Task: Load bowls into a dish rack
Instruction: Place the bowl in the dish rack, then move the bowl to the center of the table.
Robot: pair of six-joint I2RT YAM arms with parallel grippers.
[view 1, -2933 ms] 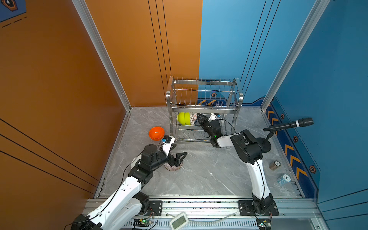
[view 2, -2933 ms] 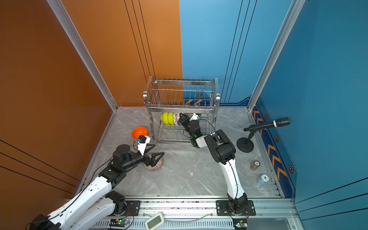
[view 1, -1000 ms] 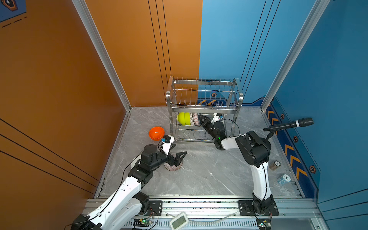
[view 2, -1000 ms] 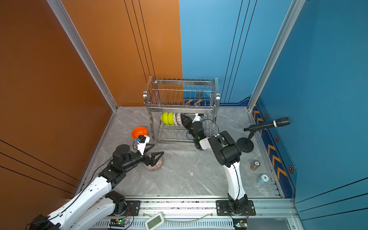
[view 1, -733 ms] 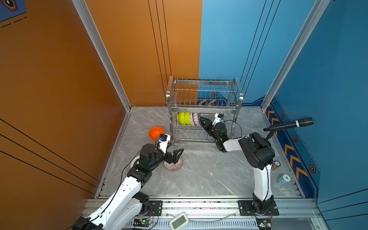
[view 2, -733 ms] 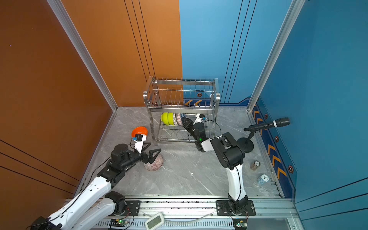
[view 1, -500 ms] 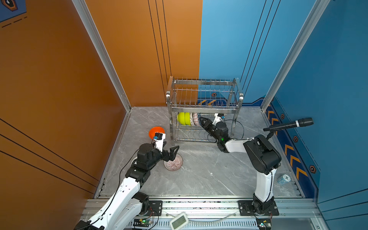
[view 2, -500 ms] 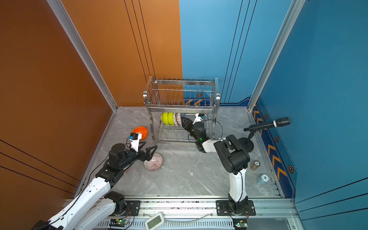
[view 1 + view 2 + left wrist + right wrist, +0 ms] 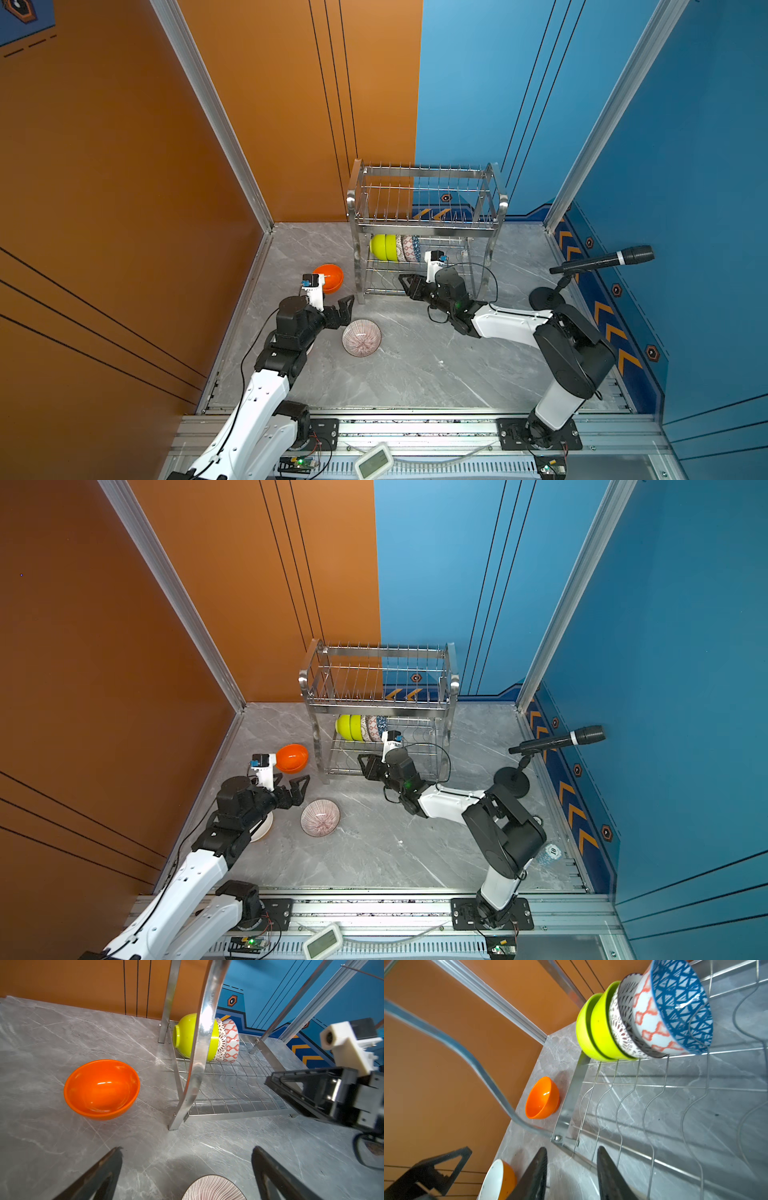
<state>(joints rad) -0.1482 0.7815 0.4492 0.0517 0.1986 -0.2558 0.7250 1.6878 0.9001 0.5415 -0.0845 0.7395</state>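
The dish rack stands at the back, with two lime-green bowls and patterned bowls nested on edge in its lower tier. The blue-white triangle bowl is the outermost of that row. On the floor lie an orange bowl, a pink striped bowl and a white bowl half hidden under my left arm. My left gripper is open and empty between the orange and striped bowls. My right gripper hovers at the rack's front lower edge, jaws apart with nothing between them.
A microphone on a black round base stands at the right. A small cylindrical stack sits near the right arm's base. Orange and blue walls enclose the floor, and a metal rail runs along the front.
My left gripper has moved from above the striped bowl and swung left toward the orange bowl. My right gripper has drawn back out of the rack's lower tier, its elbow swinging right.
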